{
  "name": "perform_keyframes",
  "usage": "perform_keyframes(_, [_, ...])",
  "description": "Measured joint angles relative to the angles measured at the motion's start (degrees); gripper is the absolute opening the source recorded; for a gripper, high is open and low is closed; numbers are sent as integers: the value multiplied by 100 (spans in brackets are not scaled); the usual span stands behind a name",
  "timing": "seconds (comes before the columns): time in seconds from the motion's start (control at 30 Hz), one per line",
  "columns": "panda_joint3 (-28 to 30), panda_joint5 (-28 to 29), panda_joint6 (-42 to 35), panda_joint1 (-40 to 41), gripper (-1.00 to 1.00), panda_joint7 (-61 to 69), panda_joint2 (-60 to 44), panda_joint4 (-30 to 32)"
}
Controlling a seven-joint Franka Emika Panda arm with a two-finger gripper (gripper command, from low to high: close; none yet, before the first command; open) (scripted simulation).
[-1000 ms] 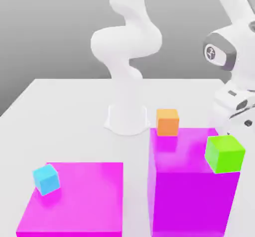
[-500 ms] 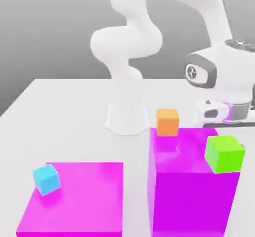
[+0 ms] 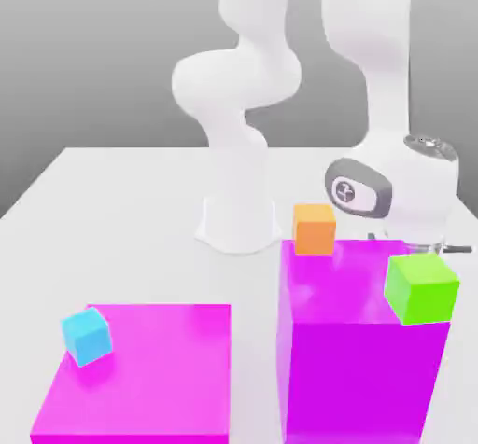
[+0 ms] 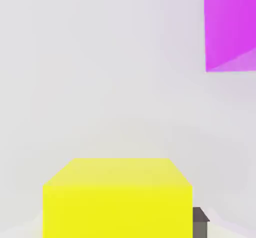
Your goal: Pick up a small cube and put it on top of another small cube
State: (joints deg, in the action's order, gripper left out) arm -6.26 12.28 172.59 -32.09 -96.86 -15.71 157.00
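Hand point(image 4: 117, 229) clamped on yellow cube point(image 4: 117, 197) behind tall magenta block point(image 3: 359, 339). Advice: lift straight, clear block edge, keep cube level.

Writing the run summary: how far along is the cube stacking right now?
Early stage. Nothing is stacked yet: the orange cube and green cube sit bare on the tall magenta block, the blue cube on the low magenta block. In hand: the jaws have closed at the yellow cube, which shows at the bottom of the hand view. Left: lift, carry, place on another cube.
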Motion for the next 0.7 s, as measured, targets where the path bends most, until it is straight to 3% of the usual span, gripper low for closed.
perform_keyframes(0.2, [-526,-987,-865,250,-100,681,1103,149])
perform_keyframes(0.3, [-754,-1568,-933,115,-100,795,1185,-333])
perform_keyframes(0.4, [-727,-2246,-1482,293,-100,1446,1514,-903])
perform_keyframes(0.5, [-481,-2368,-2205,517,-100,2170,1998,-1058])
perform_keyframes(0.7, [105,-2085,-3692,885,-100,3499,3028,-1103])
